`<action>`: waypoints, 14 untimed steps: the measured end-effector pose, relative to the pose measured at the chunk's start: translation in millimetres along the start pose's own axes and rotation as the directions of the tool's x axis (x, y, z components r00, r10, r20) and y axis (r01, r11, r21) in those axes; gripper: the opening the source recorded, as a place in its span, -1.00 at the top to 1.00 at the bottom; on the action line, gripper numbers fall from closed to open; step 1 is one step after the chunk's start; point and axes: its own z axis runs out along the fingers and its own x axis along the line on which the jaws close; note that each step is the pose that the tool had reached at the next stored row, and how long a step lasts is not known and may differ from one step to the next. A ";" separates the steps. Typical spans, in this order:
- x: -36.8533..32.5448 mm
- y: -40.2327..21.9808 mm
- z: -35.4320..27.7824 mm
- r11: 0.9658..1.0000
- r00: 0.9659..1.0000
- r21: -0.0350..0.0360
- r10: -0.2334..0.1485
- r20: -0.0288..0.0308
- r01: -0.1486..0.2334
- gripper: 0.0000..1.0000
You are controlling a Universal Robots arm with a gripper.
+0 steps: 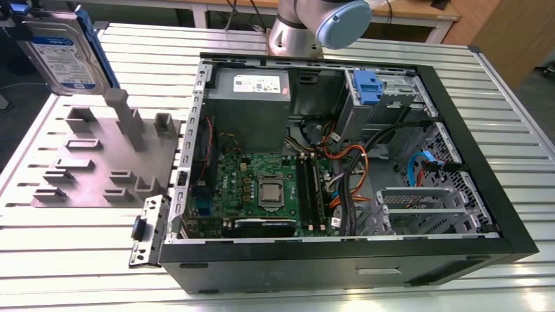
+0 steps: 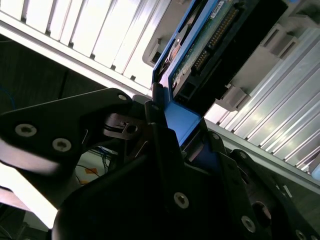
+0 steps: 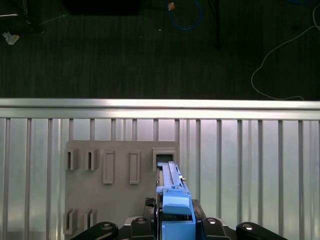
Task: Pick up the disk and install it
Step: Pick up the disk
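Silver metal with a white-and-blue label and a blue plastic edge, the disk hangs on end in the air at the exterior view's far left, above the grey slotted tray and clear of its posts. In the second wrist view its green circuit-board underside faces the camera. In the first wrist view it is edge-on, over one of the tray's slots. The gripper is clamped on the blue frame at the disk's end, black fingers pressed against either side with no gap showing; it appears at the frame's base in the first wrist view too.

By my reading the pick-up is done and the installing is not: the open computer case stands well apart on the slatted table. Fitting the disk would call for carrying it across and squaring it with the drive cage before it goes in, and the cables near the cage look like the main hazard
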 end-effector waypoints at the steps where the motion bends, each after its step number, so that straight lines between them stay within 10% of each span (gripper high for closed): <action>1: 0.0 0.0 -0.4 1.000 1.000 0.000 0.000 0.000 0.000 0.27; 14: -0.1 0.1 -5.2 1.000 1.000 0.000 0.000 0.000 0.000 0.27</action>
